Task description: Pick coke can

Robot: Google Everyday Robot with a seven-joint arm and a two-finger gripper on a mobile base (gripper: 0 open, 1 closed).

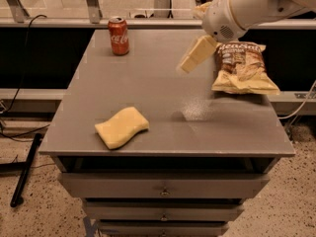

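Observation:
The coke can [119, 35] is a small red can with white script and a silver top. It stands upright near the far left corner of the grey table [163, 98]. My gripper [195, 56] hangs above the middle-right of the table on a white arm that comes in from the upper right. It is well to the right of the can and nearer to me, apart from it, and holds nothing.
A tan and brown chip bag [242, 68] lies at the right side of the table, just right of the gripper. A yellow sponge [122, 127] lies near the front left. Drawers sit below the tabletop. A rail runs behind the table.

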